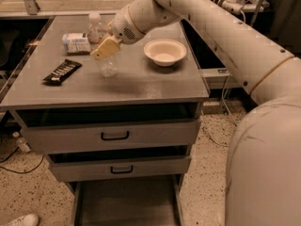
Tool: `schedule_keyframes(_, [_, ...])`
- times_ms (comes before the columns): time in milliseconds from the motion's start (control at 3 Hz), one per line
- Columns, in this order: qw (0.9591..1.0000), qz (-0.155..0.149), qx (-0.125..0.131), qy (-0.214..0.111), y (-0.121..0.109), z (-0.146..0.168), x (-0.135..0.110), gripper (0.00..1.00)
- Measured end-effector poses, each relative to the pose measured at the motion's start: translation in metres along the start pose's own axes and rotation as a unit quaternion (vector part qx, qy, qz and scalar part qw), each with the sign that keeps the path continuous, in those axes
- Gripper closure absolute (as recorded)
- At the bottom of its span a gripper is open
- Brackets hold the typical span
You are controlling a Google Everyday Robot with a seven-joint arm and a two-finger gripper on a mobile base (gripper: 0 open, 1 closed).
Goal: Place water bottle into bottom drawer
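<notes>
Warm amber cast, dim even light, pincer (106, 47) lit above cabinet top (141, 84)

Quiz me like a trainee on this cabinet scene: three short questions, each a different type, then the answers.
1. True or false: the bottom drawer is pulled open.
2. On the cabinet top, what stands to the picture's right of the water bottle? A) white bowl B) mug C) sponge
3. Fill in: the gripper is at the ____, above the cabinet top.
Key: 1 true; 2 A; 3 water bottle.
</notes>
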State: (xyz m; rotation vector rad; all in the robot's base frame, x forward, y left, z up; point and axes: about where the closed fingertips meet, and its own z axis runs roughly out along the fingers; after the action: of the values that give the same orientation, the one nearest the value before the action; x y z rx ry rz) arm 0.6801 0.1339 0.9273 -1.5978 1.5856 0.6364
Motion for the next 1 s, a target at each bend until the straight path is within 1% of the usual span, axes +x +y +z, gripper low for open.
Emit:
schedule_keyframes(333, [0.9994, -0.005, 0.033, 0.013, 0.012, -0.024, -0.004, 1.0])
schedule_keyframes(667, [0.9974, 0.009, 0.066, 0.029, 0.04, -0.049, 0.005, 1.0])
schedule_keyframes(1000, [0.9947, 0.031, 0.087, 0.047, 0.074, -0.069, 0.02, 1.0])
